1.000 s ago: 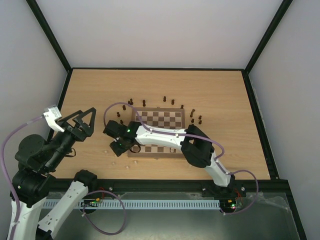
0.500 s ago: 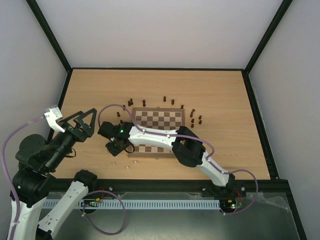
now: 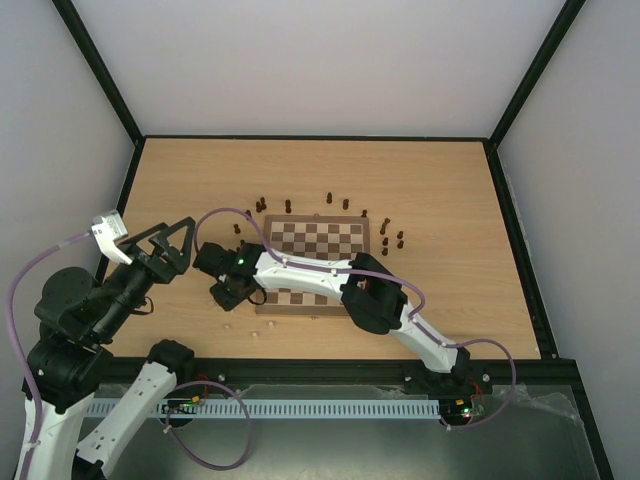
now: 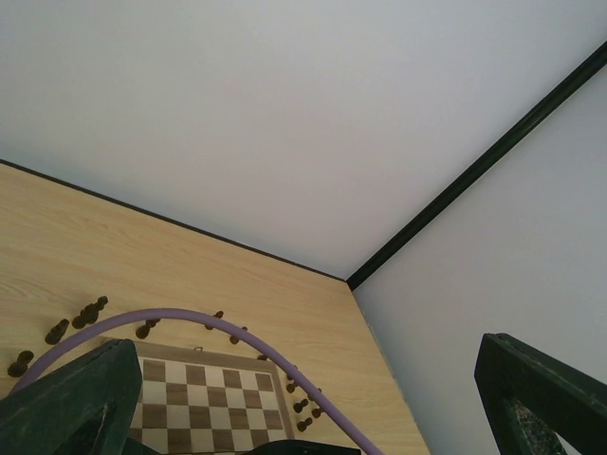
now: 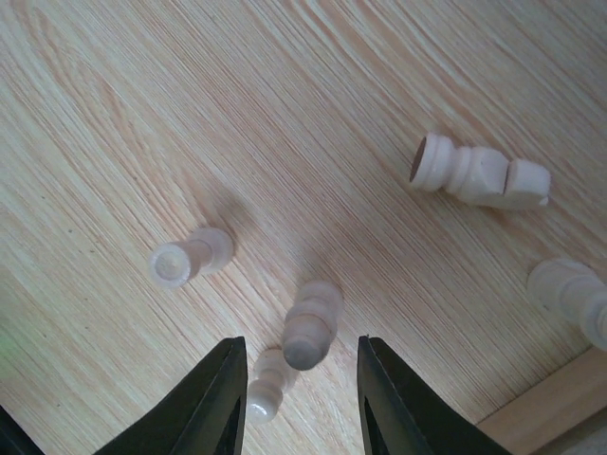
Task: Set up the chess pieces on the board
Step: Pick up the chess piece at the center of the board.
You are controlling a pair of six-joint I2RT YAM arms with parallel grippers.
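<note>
Right claw [image 5: 299, 349] stands open, pointing almost straight down at the surface [image 5: 142, 114]. Its two dark fingers [image 5: 220, 403] are on either side of a pale piece [image 5: 308, 332], with a gap showing on each side of it. Around that one lie more pale pieces: one standing off to the left [image 5: 190, 258], a small one close by the left finger [image 5: 264, 389], one on its side further away [image 5: 479, 173], and another at the right edge of the right wrist view [image 5: 574, 296].

From above, the right arm [image 3: 400, 310] reaches from its base at the near right, low across the near edge of the board [image 3: 325, 240]. The elbow is bent and the wrist sits just past the board's near-left corner, where the right claw [image 3: 228, 292] hangs over bare surface.

The left arm [image 3: 85, 310] is folded back and raised at the near left, well apart from the board. The left claw [image 3: 168, 245] is tilted up toward the far wall, its fingers [image 4: 66, 403] spread wide with nothing between them. Dark pieces [image 3: 288, 206] stand in a loose arc off the board's far and right edges. No piece shows on the squares that are in view.
</note>
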